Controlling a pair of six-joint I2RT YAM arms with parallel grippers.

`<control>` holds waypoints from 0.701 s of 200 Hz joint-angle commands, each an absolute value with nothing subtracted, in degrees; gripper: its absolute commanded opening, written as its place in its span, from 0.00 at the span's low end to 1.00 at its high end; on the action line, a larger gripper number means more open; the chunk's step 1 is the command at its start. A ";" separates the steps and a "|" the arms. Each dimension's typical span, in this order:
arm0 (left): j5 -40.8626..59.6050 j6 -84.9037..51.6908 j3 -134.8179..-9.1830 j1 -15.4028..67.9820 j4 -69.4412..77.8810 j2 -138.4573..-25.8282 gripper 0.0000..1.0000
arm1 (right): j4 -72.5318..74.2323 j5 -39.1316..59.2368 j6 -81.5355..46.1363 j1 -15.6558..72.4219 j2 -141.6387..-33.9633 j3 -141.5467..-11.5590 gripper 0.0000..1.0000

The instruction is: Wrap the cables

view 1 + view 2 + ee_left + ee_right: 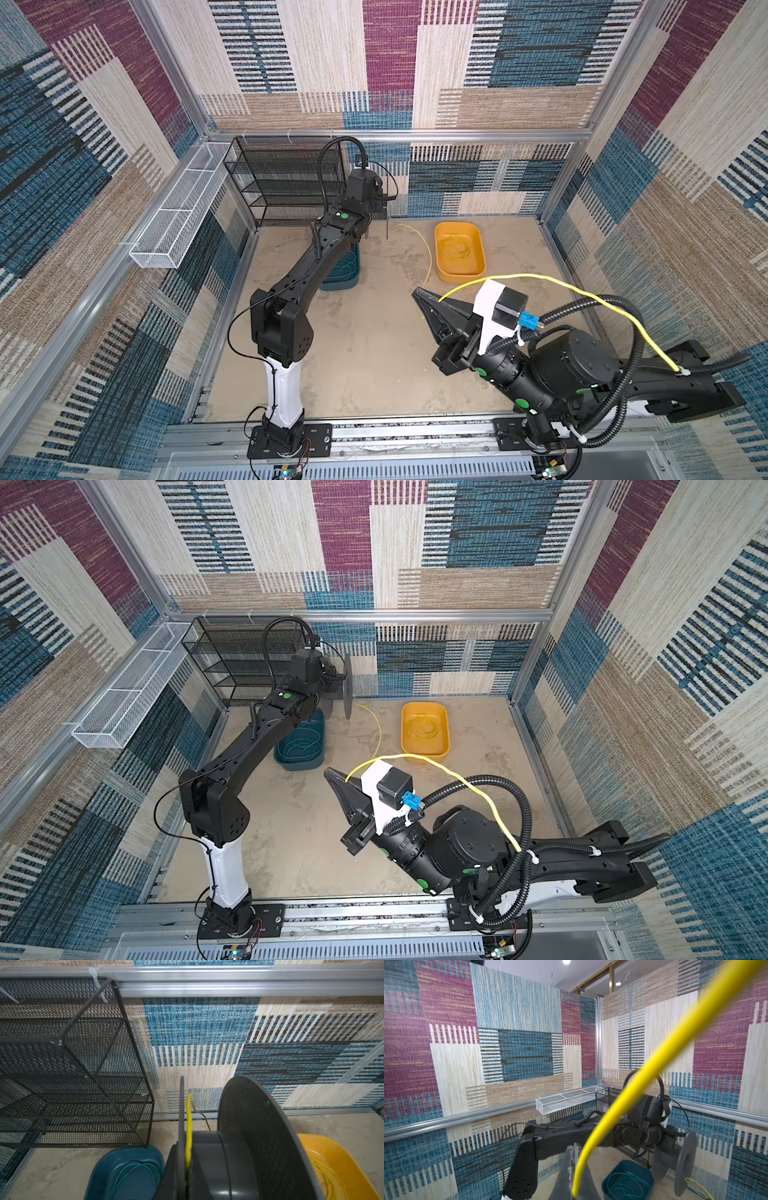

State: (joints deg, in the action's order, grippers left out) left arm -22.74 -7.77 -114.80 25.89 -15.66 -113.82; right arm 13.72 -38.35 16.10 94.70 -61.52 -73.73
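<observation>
The left gripper (pixel 332 679) reaches to the far side and its claw is closed on a grey spool (pixel 347 688), held well above the table (pixel 353 332) beside the far wall. The fingers themselves are hidden behind the spool. In the left wrist view a single strand of the yellow cable (pixel 188 1136) lies over the hub, close against the thinner flange.

From the spool the cable runs nearward across the table in both top views to the right gripper (pixel 419 296), near the middle. That claw is pinched tight on the cable at its tip. Past the fingers the cable rises in a wide arc over the right wrist camera and comes down on the right arm.

A yellow coil (pixel 455 249) lies in the orange tray (pixel 478 270), far right. A green coil (pixel 301 746) lies in the blue tray (pixel 286 764), far left, partly under the left arm.

A small white mark beside the green dot (pixel 344 215) on the left arm is too small to read. A blue plug (pixel 528 321) sits at the right wrist camera.
</observation>
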 commanded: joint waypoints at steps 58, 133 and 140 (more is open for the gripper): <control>-21.02 -19.22 -125.92 23.97 -15.14 -119.92 0.00 | 8.20 -20.65 1.62 94.70 -63.66 -76.52 0.00; -16.63 -20.88 -144.20 20.60 -26.71 -123.07 0.00 | 10.20 -26.64 -5.30 93.66 -52.10 -61.85 0.00; -17.36 -20.44 -146.69 20.84 -28.48 -124.97 0.00 | 10.81 -24.09 -5.07 93.66 -52.98 -63.43 0.00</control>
